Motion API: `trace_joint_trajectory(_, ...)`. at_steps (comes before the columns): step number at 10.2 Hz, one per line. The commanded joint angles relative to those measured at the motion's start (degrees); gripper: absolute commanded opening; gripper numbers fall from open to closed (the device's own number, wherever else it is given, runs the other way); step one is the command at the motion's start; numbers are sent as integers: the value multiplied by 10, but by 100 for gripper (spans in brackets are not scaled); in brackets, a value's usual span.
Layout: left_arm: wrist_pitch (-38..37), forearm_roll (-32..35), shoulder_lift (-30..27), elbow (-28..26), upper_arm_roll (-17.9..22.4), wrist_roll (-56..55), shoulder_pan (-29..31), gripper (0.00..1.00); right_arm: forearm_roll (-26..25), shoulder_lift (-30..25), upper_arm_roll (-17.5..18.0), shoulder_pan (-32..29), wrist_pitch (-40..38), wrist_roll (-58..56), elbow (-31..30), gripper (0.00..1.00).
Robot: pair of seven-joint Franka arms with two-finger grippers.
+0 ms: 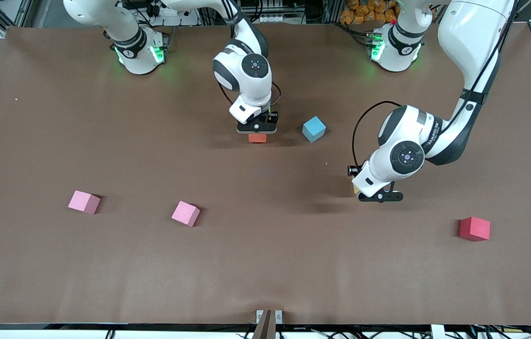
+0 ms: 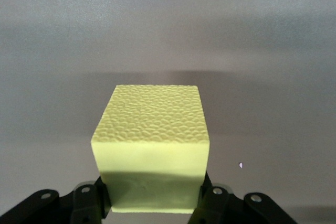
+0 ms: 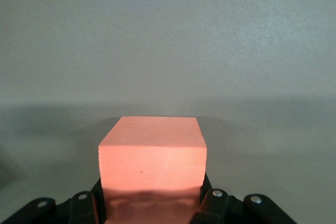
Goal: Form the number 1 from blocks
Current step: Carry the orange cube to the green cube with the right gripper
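My right gripper [image 1: 257,129] [image 3: 152,203] is shut on an orange block [image 1: 257,138] [image 3: 152,153], low over the table's middle and beside a light blue block [image 1: 314,128]. Toward the left arm's end, my left gripper [image 1: 381,197] [image 2: 152,200] is shut on a yellow block [image 2: 151,140]. Only a sliver of that yellow block [image 1: 355,189] shows under the hand in the front view. Two pink blocks [image 1: 84,201] [image 1: 185,213] lie nearer the front camera toward the right arm's end. A red block [image 1: 474,229] sits toward the left arm's end. No purple or green block is in view.
The brown table [image 1: 265,273] has a wide bare strip along the edge nearest the front camera. A small metal bracket [image 1: 268,316] sits at the middle of that edge. Both arm bases [image 1: 140,52] [image 1: 395,47] stand along the top of the front view.
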Motion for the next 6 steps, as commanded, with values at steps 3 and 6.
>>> trace_joint_trajectory(3, -12, 0, 6, 10, 1, 4, -8, 51, -9, -14, -2, 18, 6, 14, -18, 0)
trace_joint_trajectory(6, -12, 0, 6, 10, 0, 4, -8, 51, -9, -10, -2, 24, 7, 30, -17, 0)
